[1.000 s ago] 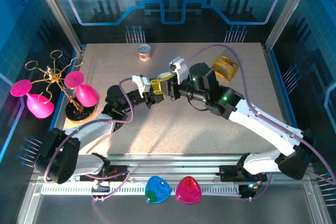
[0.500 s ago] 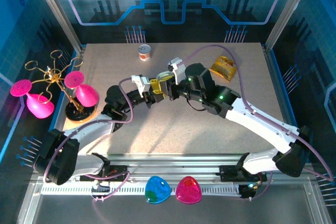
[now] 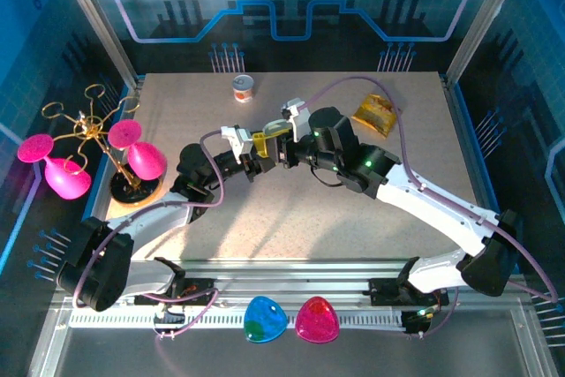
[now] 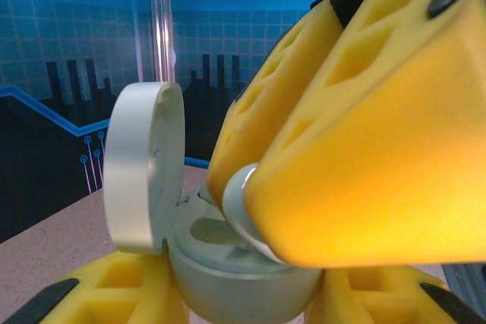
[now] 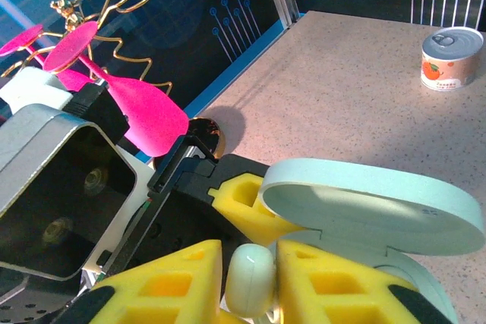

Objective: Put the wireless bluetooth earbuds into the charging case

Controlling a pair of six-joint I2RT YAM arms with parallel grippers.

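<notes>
Earbud point(image 5: 249, 278) is white and rounded, pinched between the two yellow foam pads point(image 5: 334, 286) of the right gripper point(image 5: 249, 257). The pads touch it on both sides, so that's a grasp.

Left wrist view: same earbud point(image 4: 241, 204) pokes out under the right gripper's yellow fingers point(image 4: 364, 149), right at the mouth of the charging case point(image 4: 235, 263). Can't tell if it's seated in a well.

Case is pale grey-green. Its lid point(image 4: 140, 165) is hinged open and stands roughly upright at the left of that view. Left gripper point(image 4: 243, 294) clamps the case body from both sides, yellow fingers point(image 4: 114, 290) against its lower walls.

Right wrist view: lid point(image 5: 372, 206) lies just beyond the earbud, with one left finger point(image 5: 243, 193) beside it.

Top view: left gripper point(image 3: 257, 154) and right gripper point(image 3: 276, 140) meet tip to tip over the middle of the table point(image 3: 353, 218). Small can point(image 3: 244, 87) stands upright near the far edge, with a yellow packet point(image 3: 378, 115) well to its right. Gold rack point(image 3: 88, 125) with pink glasses point(image 3: 146, 158) sits at the left edge. Blue teardrop shell point(image 3: 265, 319) and pink teardrop shell point(image 3: 317, 320) lie side by side on the near rail, between the arm bases.
</notes>
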